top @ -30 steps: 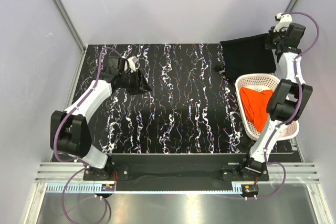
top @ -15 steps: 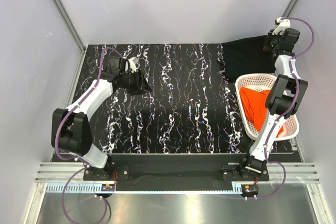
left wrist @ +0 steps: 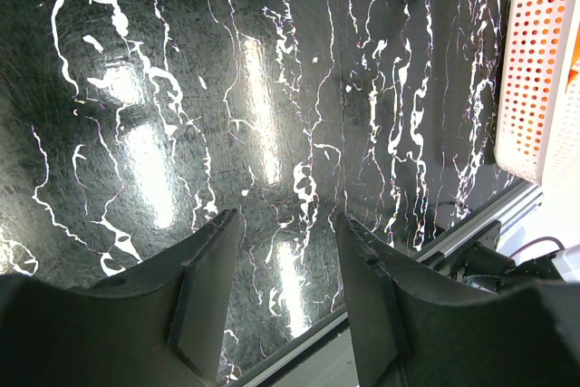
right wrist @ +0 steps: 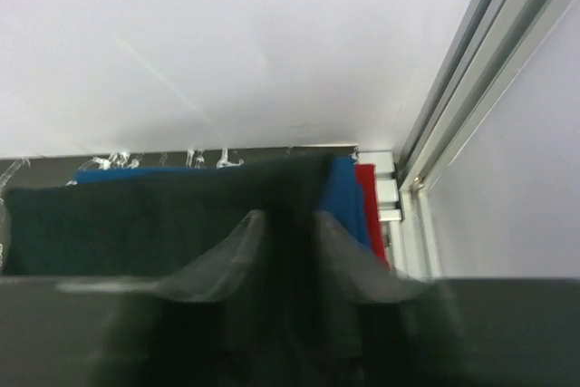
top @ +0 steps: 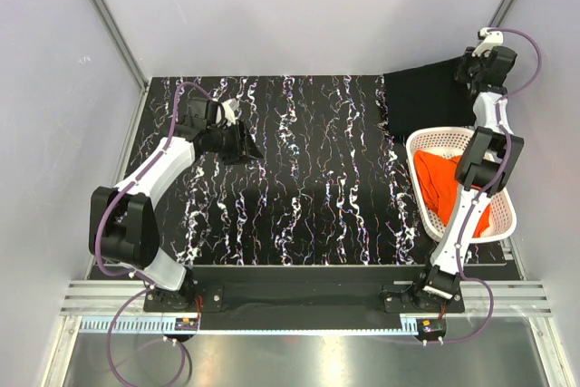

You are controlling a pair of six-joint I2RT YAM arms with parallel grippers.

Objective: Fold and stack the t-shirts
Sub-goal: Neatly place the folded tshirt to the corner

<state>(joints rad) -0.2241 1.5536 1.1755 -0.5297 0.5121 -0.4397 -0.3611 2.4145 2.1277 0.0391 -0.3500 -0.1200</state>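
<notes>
Right end effector [top: 471, 72] farther (grip unclear)

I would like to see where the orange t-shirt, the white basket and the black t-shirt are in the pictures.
orange t-shirt [top: 436, 178]: top external view, middle of the fabric lying in the basket.
white basket [top: 441, 133]: top external view, its far rim.
black t-shirt [top: 421, 101]: top external view, its flat middle.

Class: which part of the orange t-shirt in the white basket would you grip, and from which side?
Probably a raised fold of the orange t-shirt, on its exposed left part, coming straight down: it lies crumpled inside the basket, whose walls block sideways approaches.
</notes>
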